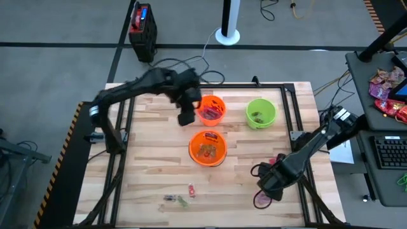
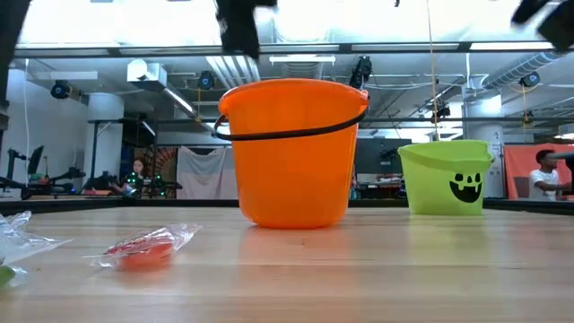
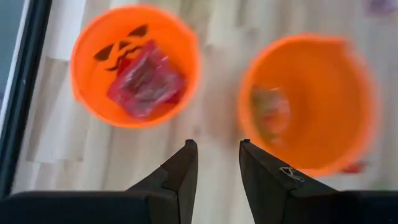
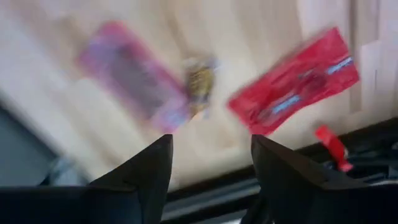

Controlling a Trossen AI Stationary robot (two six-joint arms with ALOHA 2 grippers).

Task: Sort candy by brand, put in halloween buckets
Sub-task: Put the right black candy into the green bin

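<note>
Three buckets on wooden surface [image 1: 140,152]; candy partly sorted.
Left hand [image 1: 186,114], fingers apart, empty, beside far orange bucket [image 1: 212,109]; right hand [image 1: 267,184], spread, above pink packet [image 4: 127,73] and red packet [image 4: 295,84]; near orange bucket [image 1: 208,148]; green bucket [image 1: 261,112].

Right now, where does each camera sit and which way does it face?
High: above the table, looking down; both arms, three buckets.
Low: at tabletop height, facing the room; near orange bucket, green bucket, a red candy.
Left wrist: over two orange buckets; the open left hand shows.
Right wrist: over a red packet and a pink packet; the open right hand shows.
Shared: high and left wrist both show the far orange bucket.
</note>
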